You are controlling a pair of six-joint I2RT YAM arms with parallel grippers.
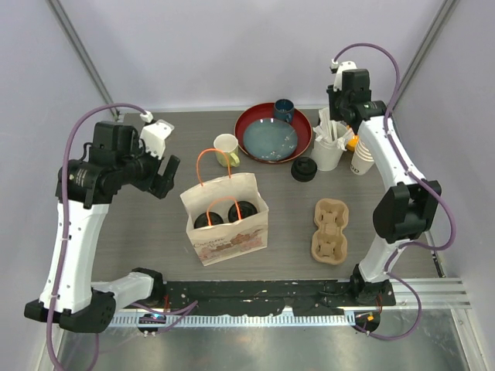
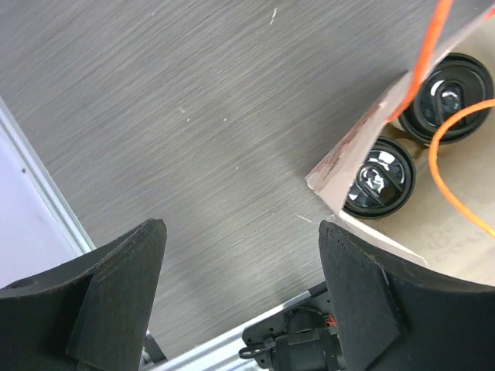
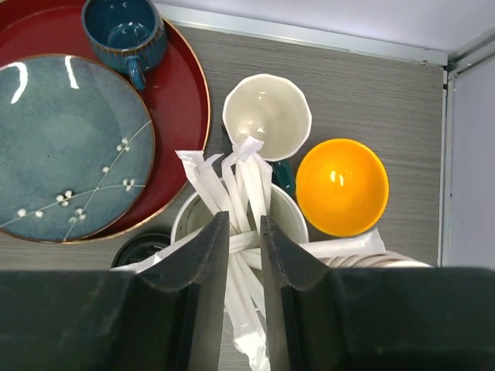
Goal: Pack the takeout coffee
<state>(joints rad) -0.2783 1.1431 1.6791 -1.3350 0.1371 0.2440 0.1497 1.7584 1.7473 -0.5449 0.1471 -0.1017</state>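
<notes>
Both takeout coffees, the two cream-white paper cups with round black plastic lids (image 1: 209,219) (image 1: 241,209), stand side by side inside the pale printed paper bag with orange cord handles (image 1: 228,232), mid-tabletop. In my left wrist view I see only their lids, just past the bag's open corner.

My left gripper (image 1: 161,179) hangs just left of the bag, apart from it, jaws wide and empty. My right gripper (image 3: 246,218) is at the far right of the tabletop, over the white cup of paper-wrapped straws (image 3: 286,205). Its jaws are narrow, with wrappers in the gap. I cannot tell whether anything is pinched.

I judge the step in hand to be fetching a straw for the bag. To do it well I want one wrapper between the fingers, not a bunch, gripped high on the straw. I would lift straight up so the others fall back and the cup does not tip into the orange bowl (image 3: 342,185) or the teal-handled mug beside it. At the bag, I would come in from above, between the handles, and drop the straw next to the lids. The left gripper should stay off the bag wall.
</notes>
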